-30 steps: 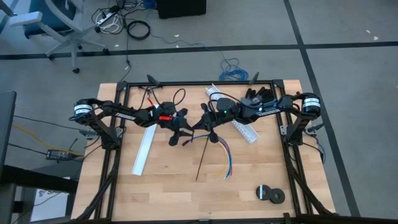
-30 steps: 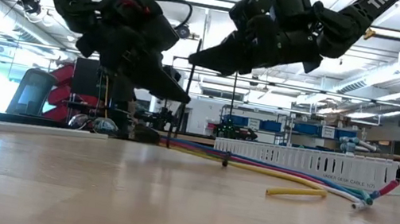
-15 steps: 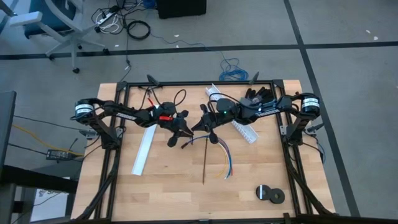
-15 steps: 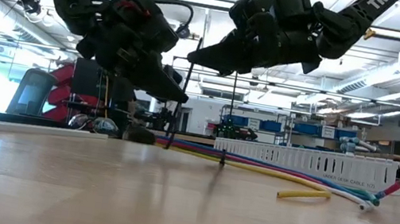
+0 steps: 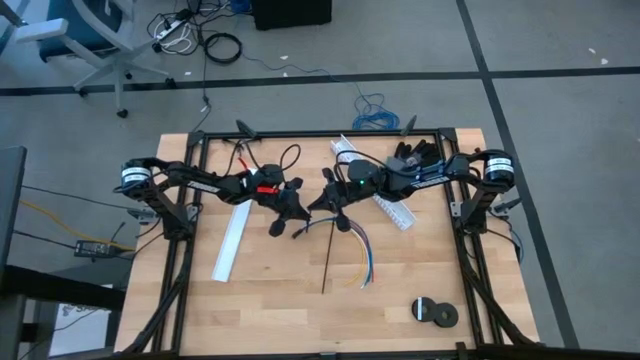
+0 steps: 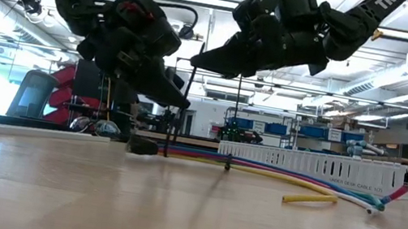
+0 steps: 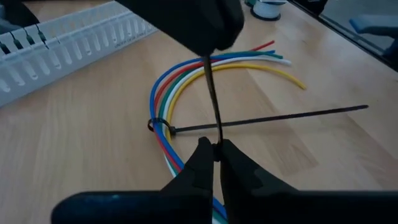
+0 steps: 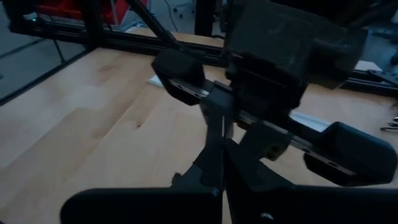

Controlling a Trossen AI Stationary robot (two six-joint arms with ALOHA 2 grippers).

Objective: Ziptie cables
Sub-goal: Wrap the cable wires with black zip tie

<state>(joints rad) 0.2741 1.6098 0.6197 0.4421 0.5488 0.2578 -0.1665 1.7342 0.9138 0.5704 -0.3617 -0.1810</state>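
Now, item one: the cables (image 7: pixel 163 109), a fanned bundle of yellow, blue, red, green and white wires, lying flat on the table (image 5: pixel 260 300) between the two arms, just beside the white slotted channel (image 7: pixel 68 38). One ziptie (image 7: pixel 267 118) is already looped around the bundle, its long tail trailing across the wood away from the cables.

Item two: a second ziptie (image 7: pixel 212 93), held above the cables, spanning from one gripper to the other.

Item three: left gripper (image 7: pixel 214 151), over the cables; a second ago its fingers stood apart, and they have now come together, clamped partway along this second ziptie.

Item four: right gripper (image 6: pixel 196 60), also over the cables, pinched on the strip's upper end, unchanged.

Assessment: strip held by both grippers; threading or tightening can likely proceed.
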